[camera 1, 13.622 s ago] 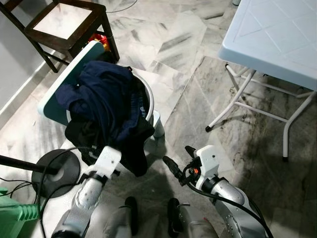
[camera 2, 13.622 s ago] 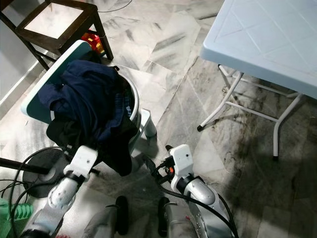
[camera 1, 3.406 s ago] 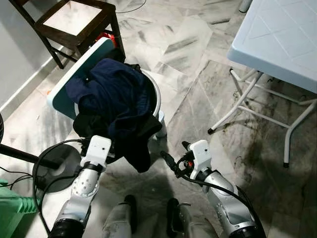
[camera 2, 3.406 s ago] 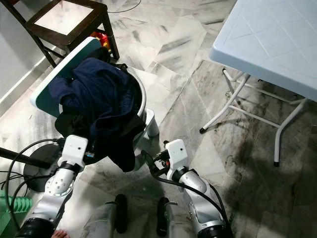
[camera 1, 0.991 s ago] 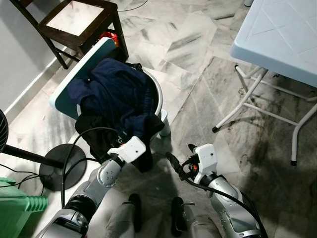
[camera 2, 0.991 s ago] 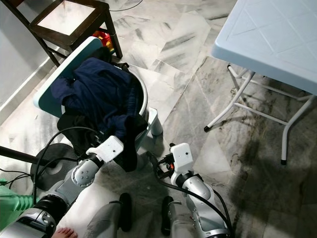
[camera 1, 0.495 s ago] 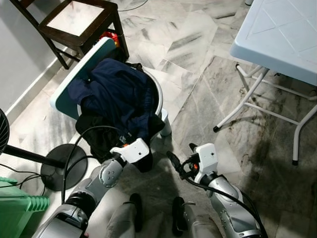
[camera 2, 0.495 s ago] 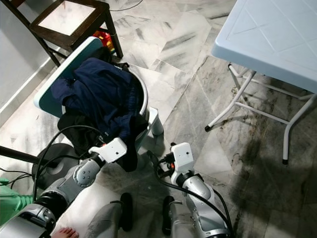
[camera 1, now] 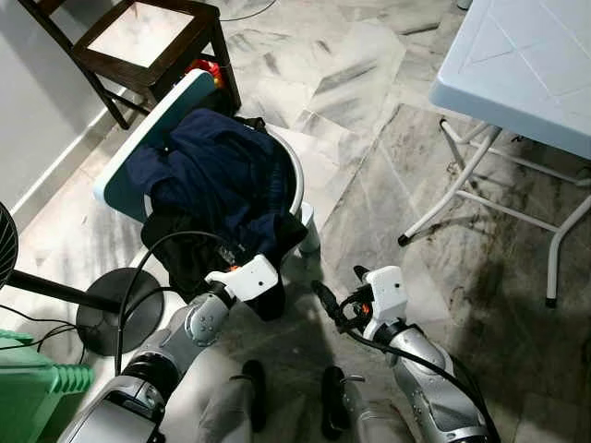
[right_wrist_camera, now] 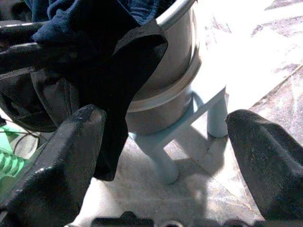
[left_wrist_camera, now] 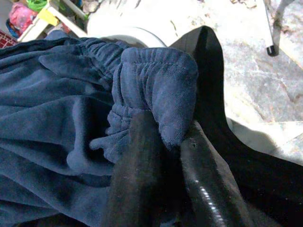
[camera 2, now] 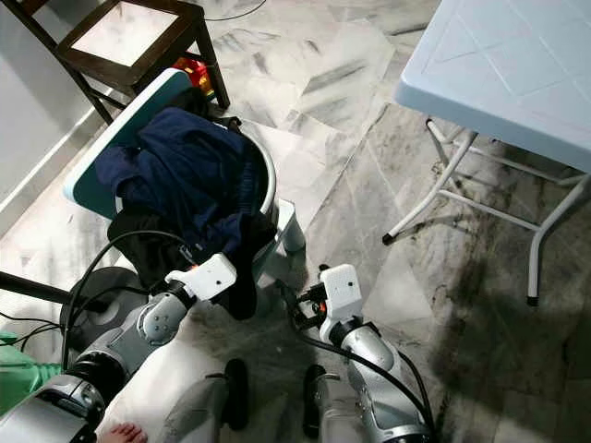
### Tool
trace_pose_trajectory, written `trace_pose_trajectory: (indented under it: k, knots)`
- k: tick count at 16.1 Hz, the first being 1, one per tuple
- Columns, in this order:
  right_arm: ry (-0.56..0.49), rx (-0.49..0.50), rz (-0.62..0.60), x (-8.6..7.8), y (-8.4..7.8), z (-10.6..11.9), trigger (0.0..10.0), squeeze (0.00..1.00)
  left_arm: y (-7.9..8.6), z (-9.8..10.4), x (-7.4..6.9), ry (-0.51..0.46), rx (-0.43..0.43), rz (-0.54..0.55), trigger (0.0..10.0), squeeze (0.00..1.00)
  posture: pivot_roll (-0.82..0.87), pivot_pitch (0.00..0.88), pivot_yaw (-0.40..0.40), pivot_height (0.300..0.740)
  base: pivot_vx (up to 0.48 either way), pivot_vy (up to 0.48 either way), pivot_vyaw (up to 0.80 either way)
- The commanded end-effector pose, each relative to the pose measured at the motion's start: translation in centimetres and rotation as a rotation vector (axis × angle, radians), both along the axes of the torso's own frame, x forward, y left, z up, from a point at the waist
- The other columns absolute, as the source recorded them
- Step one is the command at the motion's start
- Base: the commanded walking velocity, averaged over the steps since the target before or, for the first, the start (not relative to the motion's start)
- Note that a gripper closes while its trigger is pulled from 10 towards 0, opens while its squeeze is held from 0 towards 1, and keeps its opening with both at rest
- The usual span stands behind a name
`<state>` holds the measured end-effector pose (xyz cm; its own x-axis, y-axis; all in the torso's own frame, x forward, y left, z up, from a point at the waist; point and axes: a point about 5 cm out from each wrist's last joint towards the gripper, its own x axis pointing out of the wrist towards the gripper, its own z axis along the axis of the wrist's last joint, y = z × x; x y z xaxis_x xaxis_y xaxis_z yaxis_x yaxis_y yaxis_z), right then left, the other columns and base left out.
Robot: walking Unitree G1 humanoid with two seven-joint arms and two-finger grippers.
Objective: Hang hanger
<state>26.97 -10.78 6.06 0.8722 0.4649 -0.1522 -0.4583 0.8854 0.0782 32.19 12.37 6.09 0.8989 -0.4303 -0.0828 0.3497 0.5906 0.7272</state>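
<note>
Grey marble floor [camera 1: 369, 166] spreads under a white folding table [camera 1: 517, 65] and a dark wooden chair [camera 1: 138, 46], and in the head views a metal basin [camera 2: 268, 198] on a pale stool [camera 2: 286, 231] is heaped with navy clothes [camera 1: 217, 175], the left gripper [camera 1: 242, 257] pressed into their near edge and the right gripper [camera 1: 340, 297] hanging just beside the stool. From the left wrist, both fingers [left_wrist_camera: 137, 161] are nearly together, pinching a ribbed navy cuff [left_wrist_camera: 161, 90] above black cloth [left_wrist_camera: 213, 94]. From the right wrist, the fingers [right_wrist_camera: 71, 146] stand wide apart facing the basin, holding nothing; I cannot make out a hanger.

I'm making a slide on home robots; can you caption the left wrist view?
Left gripper pinching a fold of navy fleece clothing heaped in a basin.
</note>
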Motion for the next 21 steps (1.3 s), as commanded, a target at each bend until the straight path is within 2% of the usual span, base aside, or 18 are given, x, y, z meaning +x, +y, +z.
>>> trace_pose_trajectory:
  k: [1, 5, 8, 11, 14, 16, 19, 20, 21]
  knots:
    - [0.023, 0.002, -0.004, -0.3, -0.1, -0.5, 10.0, 0.00, 0.2, -0.7, -0.5, 0.019, 0.015, -0.006, 0.0, 0.00, -0.03, 0.296, 0.062, 0.740, 0.000, 0.000, 0.00]
    - [0.019, 0.001, 0.001, -0.1, 0.0, -0.5, 10.0, 0.00, 0.3, -0.1, -0.3, -0.033, 0.002, -0.001, 0.0, 0.00, -0.03, 0.290, 0.062, 0.740, 0.000, 0.000, 0.00]
    - [0.017, 0.002, -0.001, 0.1, 0.1, -0.4, 10.0, 0.00, 0.3, 0.8, -0.1, -0.080, -0.046, 0.005, 0.0, 0.00, -0.02, 0.286, 0.062, 0.740, 0.000, 0.000, 0.00]
    - [0.004, 0.005, -0.021, 0.6, 0.0, -0.2, 10.0, 0.00, -0.3, 4.1, 0.5, -0.174, -0.222, -0.029, 0.0, 0.00, -0.01, 0.269, 0.064, 0.740, 0.000, 0.000, 0.00]
    - [-0.005, 0.004, -0.031, 1.3, 0.0, -0.1, 10.0, 0.00, -0.7, 7.5, 0.6, -0.285, -0.319, -0.071, 0.0, 0.00, 0.01, 0.239, 0.059, 0.740, 0.000, 0.000, 0.00]
    - [-0.012, 0.005, -0.031, 1.7, 0.1, 0.1, 10.0, 0.00, -0.3, 8.5, 0.7, -0.315, -0.343, -0.055, 0.0, 0.00, 0.02, 0.221, 0.051, 0.740, 0.000, 0.000, 0.00]
    - [-0.031, -0.008, -0.027, 2.6, -0.2, 0.5, 10.0, 0.00, 1.0, 11.4, 0.7, -0.396, -0.481, 0.015, 0.0, 0.00, 0.03, 0.201, 0.035, 0.740, 0.000, 0.000, 0.00]
    - [-0.038, -0.012, -0.034, 2.9, -0.5, 0.6, 10.0, 0.00, 1.2, 13.9, 0.9, -0.439, -0.556, 0.011, 0.0, 0.00, 0.03, 0.193, 0.028, 0.740, 0.000, 0.000, 0.00]
    - [-0.040, -0.013, -0.037, 3.0, -0.6, 0.6, 10.0, 0.00, 1.1, 14.4, 0.9, -0.440, -0.567, 0.007, 0.0, 0.00, 0.04, 0.192, 0.027, 0.740, 0.000, 0.000, 0.00]
